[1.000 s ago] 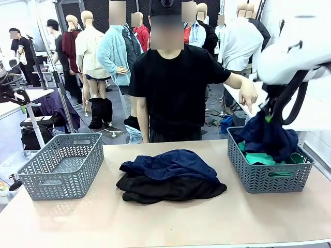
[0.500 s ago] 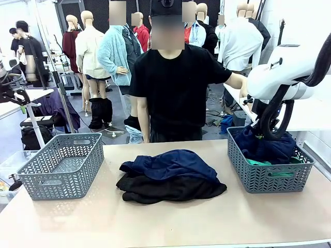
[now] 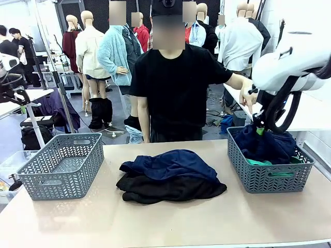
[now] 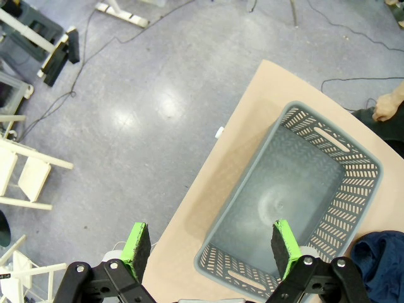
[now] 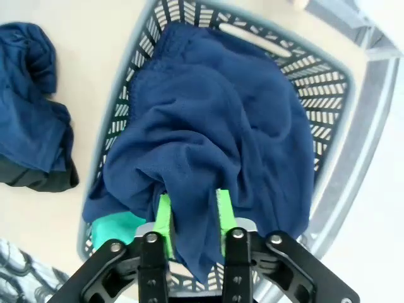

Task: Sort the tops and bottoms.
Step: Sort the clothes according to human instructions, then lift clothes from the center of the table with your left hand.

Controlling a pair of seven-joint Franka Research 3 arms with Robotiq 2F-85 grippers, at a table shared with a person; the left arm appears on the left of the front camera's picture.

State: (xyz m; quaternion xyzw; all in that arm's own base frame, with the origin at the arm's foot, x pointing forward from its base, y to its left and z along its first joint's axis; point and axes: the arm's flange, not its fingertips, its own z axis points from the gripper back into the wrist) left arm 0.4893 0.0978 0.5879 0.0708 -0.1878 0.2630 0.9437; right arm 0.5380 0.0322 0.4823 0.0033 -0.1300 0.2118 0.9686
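Hanging over the right basket [image 5: 328, 88], the right gripper [image 5: 193, 218] has its jaws slightly apart with a fold of the navy blue shirt [image 5: 214, 126] between the pads [image 5: 163, 218]; whether they pinch it is unclear. That shirt lies crumpled inside the basket, over the bright green shirt [image 5: 117, 227]. Well apart from the basket, the left gripper [image 4: 209, 249] has its jaws wide, gripping nothing. A person's hand [image 3: 248, 95] hovers behind the basket; dark garments [image 3: 170, 178] lie piled on the worktop [image 3: 155, 222] beside it.

Glossy blue-grey floor [image 4: 126, 82] reflects overhead light beside the pale beige table [image 3: 165, 222].
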